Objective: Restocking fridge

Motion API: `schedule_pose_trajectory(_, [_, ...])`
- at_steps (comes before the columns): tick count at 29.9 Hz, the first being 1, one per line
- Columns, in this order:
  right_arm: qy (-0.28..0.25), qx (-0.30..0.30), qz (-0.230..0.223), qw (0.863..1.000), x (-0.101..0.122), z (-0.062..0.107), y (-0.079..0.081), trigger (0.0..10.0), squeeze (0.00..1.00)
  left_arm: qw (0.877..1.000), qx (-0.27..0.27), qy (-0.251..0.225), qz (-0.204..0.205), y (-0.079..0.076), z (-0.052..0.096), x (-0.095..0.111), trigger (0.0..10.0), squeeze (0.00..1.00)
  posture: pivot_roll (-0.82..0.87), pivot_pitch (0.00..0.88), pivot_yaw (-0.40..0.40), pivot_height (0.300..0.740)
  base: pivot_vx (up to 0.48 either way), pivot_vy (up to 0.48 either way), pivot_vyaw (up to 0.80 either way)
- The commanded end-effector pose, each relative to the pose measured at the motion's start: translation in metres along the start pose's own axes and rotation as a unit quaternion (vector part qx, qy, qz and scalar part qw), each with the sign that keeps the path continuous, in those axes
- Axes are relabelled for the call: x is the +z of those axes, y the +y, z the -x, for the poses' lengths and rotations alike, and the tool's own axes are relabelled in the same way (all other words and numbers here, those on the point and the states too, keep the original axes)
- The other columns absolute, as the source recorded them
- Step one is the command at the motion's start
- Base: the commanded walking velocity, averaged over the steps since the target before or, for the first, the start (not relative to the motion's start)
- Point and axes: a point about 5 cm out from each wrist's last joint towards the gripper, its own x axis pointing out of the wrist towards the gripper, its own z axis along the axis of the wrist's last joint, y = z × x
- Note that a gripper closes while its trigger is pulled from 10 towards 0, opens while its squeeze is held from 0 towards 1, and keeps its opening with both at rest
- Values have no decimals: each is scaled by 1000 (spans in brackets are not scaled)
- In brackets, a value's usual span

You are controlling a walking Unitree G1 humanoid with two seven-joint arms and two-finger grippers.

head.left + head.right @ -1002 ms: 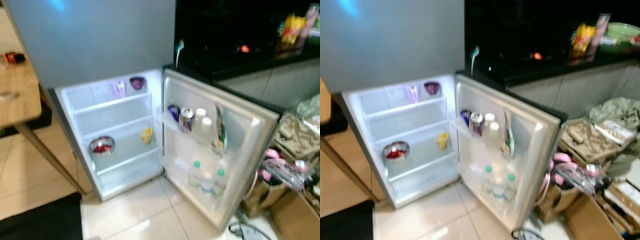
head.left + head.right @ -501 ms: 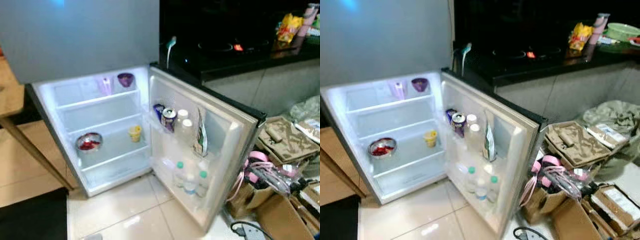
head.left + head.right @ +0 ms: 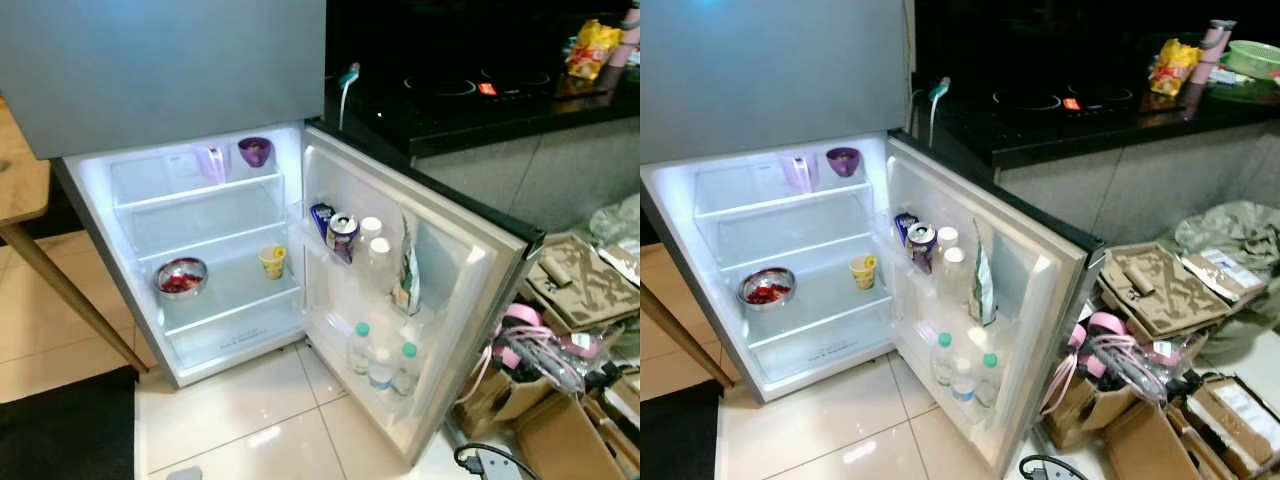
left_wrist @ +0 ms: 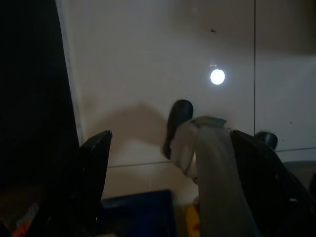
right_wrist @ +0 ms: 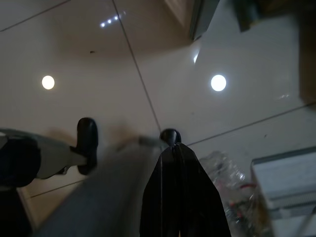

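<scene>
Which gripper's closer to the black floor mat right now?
Left, likely. The left gripper hangs open right beside the black floor mat; the right gripper hangs shut over pale tiles, toward the open fridge door.

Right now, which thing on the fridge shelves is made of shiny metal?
The bowl of red food on the middle shelf. The yellow cup beside it and the purple cup on the top shelf are coloured, not metal.

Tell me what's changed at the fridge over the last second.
Only the camera has shifted, so the whole scene slid sideways in frame. The fridge door stands open as before. The metal bowl, yellow cup, purple bowl and door-shelf can and bottles sit where they were. Nothing was taken hold of or let go.
</scene>
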Motion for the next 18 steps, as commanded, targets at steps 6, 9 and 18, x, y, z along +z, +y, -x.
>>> schedule_pose_trajectory(6, [-32,-7,-19,999,16,0,-7,10000,0,1000,5,6,-4,3,1,-3,10000,0,-83,0,-1,740,0,0,0])
schedule_pose_trajectory(9, [-45,-4,-19,999,26,-1,-5,10000,0,1000,4,7,-6,3,1,-3,10000,0,-78,0,0,740,0,0,0])
schedule_pose_trajectory(18, [-26,5,-5,1000,14,-1,-1,10000,0,1000,4,4,-8,2,0,-1,10000,0,-61,0,-3,740,0,0,0])
